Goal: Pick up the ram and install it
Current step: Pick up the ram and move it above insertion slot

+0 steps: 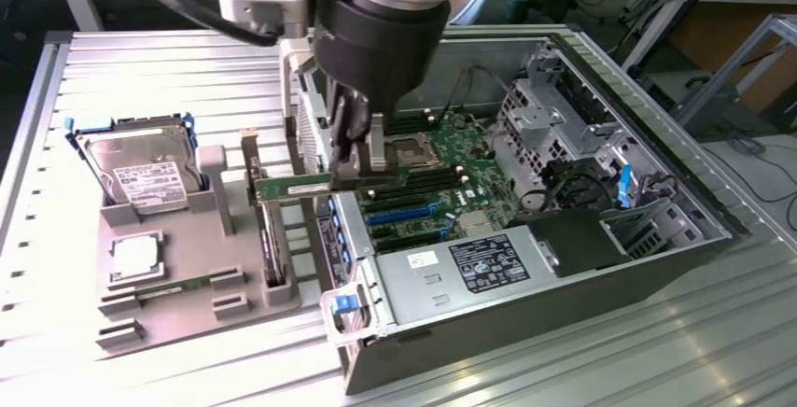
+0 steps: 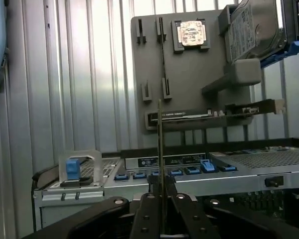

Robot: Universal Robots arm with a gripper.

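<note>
The ram (image 1: 293, 187) is a slim green stick, held level in the air over the left wall of the open computer case (image 1: 524, 267). My gripper (image 1: 361, 175) is shut on its right end, hanging from the arm just left of the motherboard (image 1: 436, 169). In the wrist view the ram (image 2: 160, 144) shows edge-on as a thin upright line rising from between the gripper (image 2: 160, 191) fingers, above the case's rim (image 2: 139, 184).
A grey fixture (image 1: 187, 239) at the exterior view's left holds a hard drive (image 1: 144, 169), a square silver processor (image 1: 134, 256), an upright expansion card (image 1: 268, 230) and another green stick (image 1: 174, 286). All rests on a ribbed metal table (image 1: 648, 351).
</note>
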